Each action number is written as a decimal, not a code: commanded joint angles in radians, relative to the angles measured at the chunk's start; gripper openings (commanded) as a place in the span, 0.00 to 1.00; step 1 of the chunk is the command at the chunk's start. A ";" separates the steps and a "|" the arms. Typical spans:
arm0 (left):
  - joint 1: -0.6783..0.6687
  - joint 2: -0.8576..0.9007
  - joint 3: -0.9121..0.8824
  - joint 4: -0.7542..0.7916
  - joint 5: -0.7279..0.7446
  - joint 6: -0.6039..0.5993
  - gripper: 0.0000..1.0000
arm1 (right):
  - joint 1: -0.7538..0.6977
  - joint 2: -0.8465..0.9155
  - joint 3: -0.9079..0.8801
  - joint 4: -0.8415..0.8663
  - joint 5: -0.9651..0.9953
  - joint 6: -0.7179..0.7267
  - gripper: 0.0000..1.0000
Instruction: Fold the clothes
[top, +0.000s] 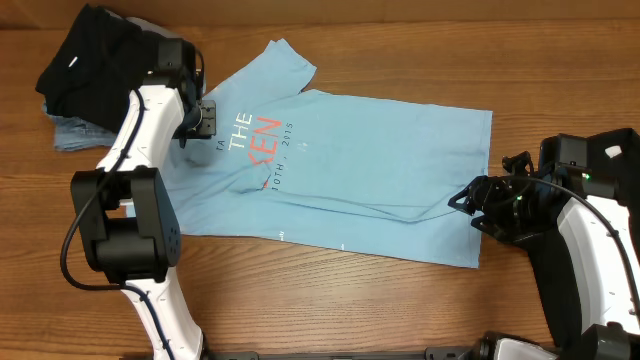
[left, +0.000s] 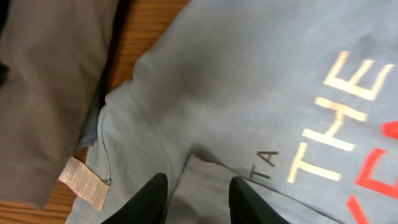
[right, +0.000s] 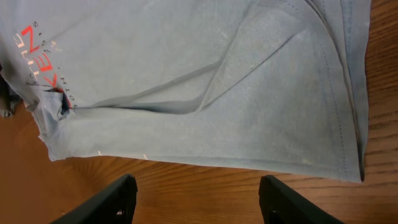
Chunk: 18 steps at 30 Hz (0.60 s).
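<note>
1. The left gripper (left: 199, 182) has its two black fingers (left: 155, 198) parted. It sits over the collar end of the light blue cotton T-shirt (left: 249, 74).
2. A raised crease of the shirt runs up between those fingers. Whether the pads press on the cloth cannot be told.
3. The woven off-white neck label (left: 84, 180) lies just beside the left gripper, at the shirt's neckline.
4. The white and coral lettering (left: 342, 118) on the shirt's chest is near the same gripper, on the side away from the label.
5. The right gripper (right: 198, 183) has its fingers (right: 118, 199) spread wide, with nothing between them. It hovers over the shirt, just inside its hem edge.
6. In the overhead view, the left gripper (top: 205, 120) and the right gripper (top: 460, 197) stand at opposite ends of the shirt (top: 380, 150).
7. The shirt lies spread print side up on the brown wooden table (top: 350, 300). One sleeve points away from the arms.
8. Long diagonal creases run across the shirt toward its hem corner, close to the right gripper.
9. A crumpled black garment (top: 90, 60) with a small white label (top: 72, 62) lies beyond the shirt's collar end. In the left wrist view a strip of bare table separates it from the shirt.
10. A patch of denim-blue cloth (top: 75, 135) shows beneath the black garment, at its lower left edge in the overhead view.
</note>
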 joint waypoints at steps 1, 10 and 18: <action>0.025 0.033 -0.044 0.015 0.003 0.008 0.34 | 0.004 -0.012 0.025 0.003 -0.008 -0.003 0.67; 0.024 0.033 -0.071 0.057 0.018 0.019 0.33 | 0.004 -0.012 0.025 -0.001 -0.008 -0.003 0.67; 0.024 0.033 -0.093 0.067 0.051 0.020 0.31 | 0.004 -0.012 0.025 0.000 -0.008 -0.003 0.66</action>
